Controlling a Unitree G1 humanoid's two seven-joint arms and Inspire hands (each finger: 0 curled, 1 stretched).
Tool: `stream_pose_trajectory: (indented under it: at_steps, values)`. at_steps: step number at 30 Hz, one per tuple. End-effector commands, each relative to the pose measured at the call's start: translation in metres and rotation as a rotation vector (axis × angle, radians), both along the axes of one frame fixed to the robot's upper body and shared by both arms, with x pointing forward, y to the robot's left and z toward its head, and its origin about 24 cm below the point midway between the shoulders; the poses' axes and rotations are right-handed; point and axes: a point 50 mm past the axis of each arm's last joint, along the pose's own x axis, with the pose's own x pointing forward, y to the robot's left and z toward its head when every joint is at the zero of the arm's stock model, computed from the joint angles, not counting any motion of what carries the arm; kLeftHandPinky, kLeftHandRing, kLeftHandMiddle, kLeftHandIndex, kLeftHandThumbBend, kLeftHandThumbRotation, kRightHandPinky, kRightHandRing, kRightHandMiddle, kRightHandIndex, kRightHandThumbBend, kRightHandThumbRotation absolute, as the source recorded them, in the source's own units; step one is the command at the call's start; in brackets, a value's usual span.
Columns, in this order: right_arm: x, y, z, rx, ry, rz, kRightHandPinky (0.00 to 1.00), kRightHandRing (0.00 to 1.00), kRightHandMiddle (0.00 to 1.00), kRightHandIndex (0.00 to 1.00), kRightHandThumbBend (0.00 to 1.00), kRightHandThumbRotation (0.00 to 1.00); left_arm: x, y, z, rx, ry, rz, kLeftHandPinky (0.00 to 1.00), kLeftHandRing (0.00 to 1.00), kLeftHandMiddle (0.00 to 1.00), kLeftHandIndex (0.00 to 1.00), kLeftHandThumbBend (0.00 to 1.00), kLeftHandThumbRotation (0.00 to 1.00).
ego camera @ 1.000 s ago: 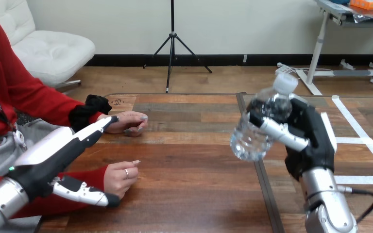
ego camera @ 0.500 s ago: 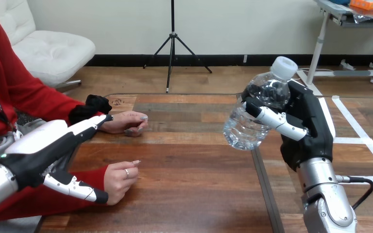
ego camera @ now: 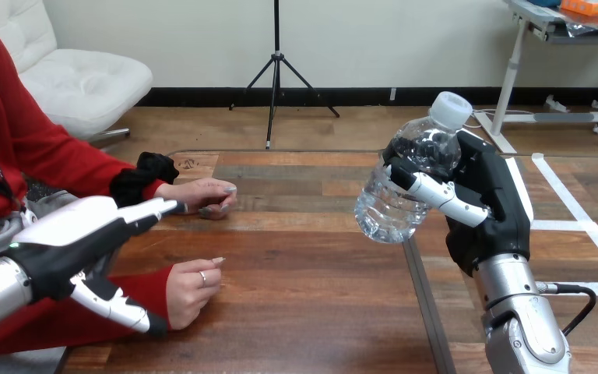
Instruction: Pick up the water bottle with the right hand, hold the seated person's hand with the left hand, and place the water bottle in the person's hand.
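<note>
Currently, above the wooden table (ego camera: 304, 280), your left hand (ego camera: 78, 241) is reaching with fingers straight and thumb spread, gripping nothing. It is sitting slightly lower than half a second ago, fingertips beside the person's farther hand (ego camera: 202, 195). Your right hand (ego camera: 490, 210) is staying clamped round the water bottle (ego camera: 401, 195), carrying it tilted in the air, marginally further left. The person's nearer hand (ego camera: 191, 284) is resting unmoved on the table.

Beyond the wooden table (ego camera: 304, 273) lie a wood floor (ego camera: 342, 128), pale wall (ego camera: 397, 39), white chair (ego camera: 86, 86) and black tripod (ego camera: 277, 56).
</note>
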Motion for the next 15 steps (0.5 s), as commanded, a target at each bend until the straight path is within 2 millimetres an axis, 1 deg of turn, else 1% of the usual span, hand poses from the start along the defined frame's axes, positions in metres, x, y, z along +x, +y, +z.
stream_pose_trajectory:
  at_steps: [1,15]
  values:
    - [0.0122,0.0059,0.039,0.012,-0.151,0.029,0.33,0.34,0.37,0.37,0.78,0.0,0.0134,0.0014,0.0168,0.029,-0.063,0.001,0.9,0.94,0.96,0.94,1.0,0.38]
    - [0.01,0.004,0.0461,-0.006,-0.158,0.023,0.33,0.33,0.36,0.37,0.78,0.0,0.0194,0.0022,0.0091,0.081,-0.052,0.009,0.89,0.95,0.97,0.94,1.0,0.39]
